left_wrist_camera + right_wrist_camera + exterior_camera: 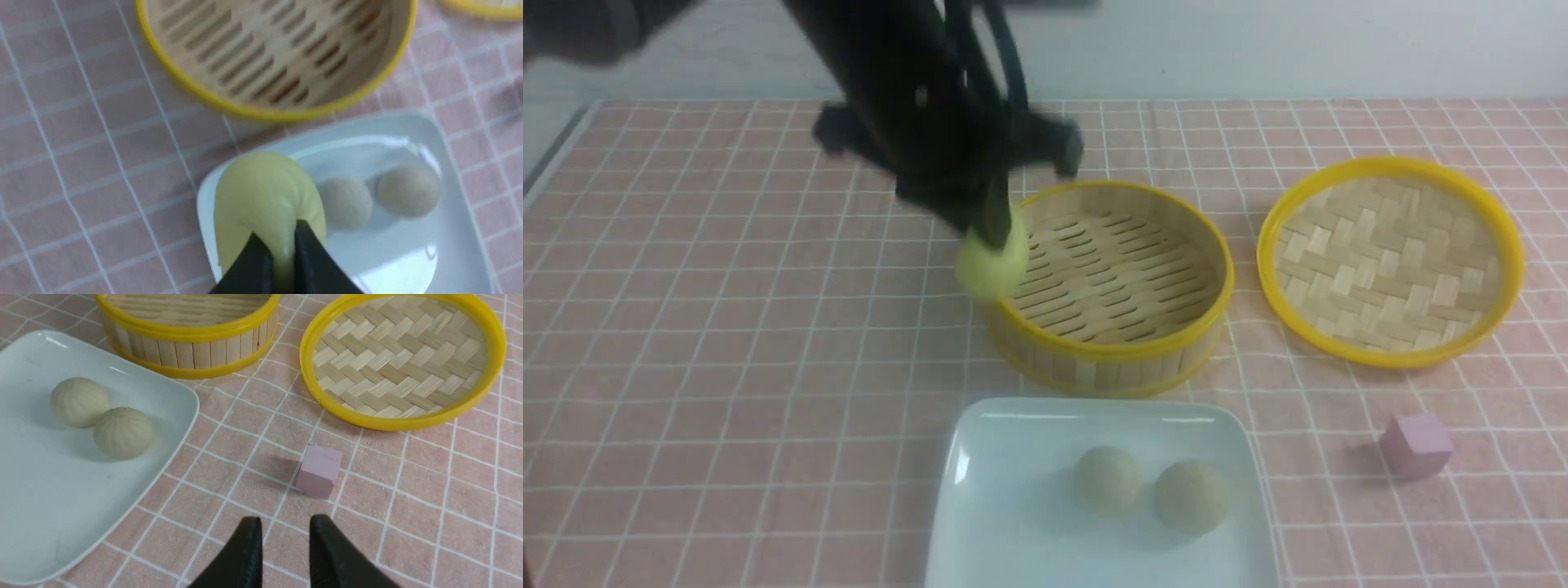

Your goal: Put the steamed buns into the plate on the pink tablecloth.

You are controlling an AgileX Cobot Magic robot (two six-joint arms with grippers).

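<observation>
My left gripper (994, 233) is shut on the yellow steamed bun (991, 263) and holds it in the air beside the left rim of the steamer basket. In the left wrist view the gripper (280, 245) pinches the yellow bun (261, 192) above the plate's far-left corner. Two greyish-beige buns (1107, 480) (1191, 496) lie in the white square plate (1013, 506) on the pink tablecloth (727, 327). My right gripper (282, 524) is a little open and empty, well above the cloth near the pink cube; it is outside the front view.
An empty bamboo steamer basket (1111, 359) stands just behind the plate. Its woven lid (1388, 261) lies upturned to the right. A small pink cube (1414, 445) sits on the cloth right of the plate, also in the right wrist view (318, 469).
</observation>
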